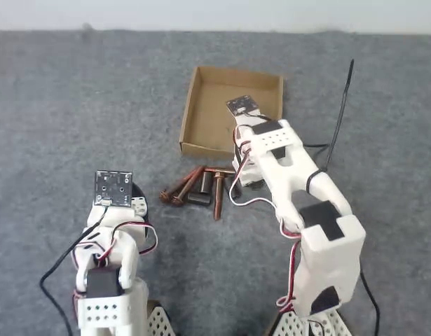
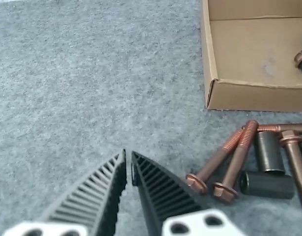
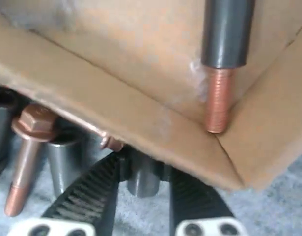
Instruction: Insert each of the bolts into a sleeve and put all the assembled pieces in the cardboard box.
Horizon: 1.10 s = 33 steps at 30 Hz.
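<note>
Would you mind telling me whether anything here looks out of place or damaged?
Nothing looks damaged or spilled. The loose bolts and sleeves lie in a crisscrossed heap on the carpet beside the cardboard box, the right end effector closing on one sleeve. One assembled piece lies inside the box.

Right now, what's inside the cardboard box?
One assembled piece: a copper bolt through a dark sleeve, lying by a corner of the cardboard box. In the high view the right arm covers that corner.
</note>
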### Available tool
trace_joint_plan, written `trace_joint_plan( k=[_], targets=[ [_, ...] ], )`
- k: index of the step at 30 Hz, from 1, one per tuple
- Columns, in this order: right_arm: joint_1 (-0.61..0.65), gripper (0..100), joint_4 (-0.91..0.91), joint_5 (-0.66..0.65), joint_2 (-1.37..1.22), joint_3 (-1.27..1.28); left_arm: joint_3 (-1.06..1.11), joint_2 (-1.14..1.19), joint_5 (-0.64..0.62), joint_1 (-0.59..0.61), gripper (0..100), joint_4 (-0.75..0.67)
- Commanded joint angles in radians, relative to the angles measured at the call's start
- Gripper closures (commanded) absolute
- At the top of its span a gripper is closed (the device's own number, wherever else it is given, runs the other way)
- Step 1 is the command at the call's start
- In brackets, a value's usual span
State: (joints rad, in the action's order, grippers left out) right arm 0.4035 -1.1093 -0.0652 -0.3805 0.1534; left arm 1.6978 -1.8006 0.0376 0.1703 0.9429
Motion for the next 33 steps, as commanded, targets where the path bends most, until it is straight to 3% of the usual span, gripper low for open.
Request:
trace_joint_plan(
  k=[1, 10, 21, 26, 33],
  targets=[
    [-0.022, 99.7, -0.048, 0.015, 0.01, -0.035, -0.012, 0.012, 0.006, 0.005, 99, -0.026],
    [-0.17, 99.2, -0.036, 0.009, 0.223, 0.189, -0.012, 0.012, 0.006, 0.005, 99, -0.026],
    [-0.186, 99.2, 0.035, 0.005, 0.633, 0.623, -0.012, 0.012, 0.006, 0.005, 99, -0.026],
    [-0.186, 99.2, 0.107, -0.064, 0.662, 0.69, -0.012, 0.009, 0.005, 0.005, 99, -0.026],
    [-0.236, 99.2, 0.147, -0.064, 0.578, 0.667, -0.016, 0.006, 0.002, -0.003, 99, -0.006]
  ],
)
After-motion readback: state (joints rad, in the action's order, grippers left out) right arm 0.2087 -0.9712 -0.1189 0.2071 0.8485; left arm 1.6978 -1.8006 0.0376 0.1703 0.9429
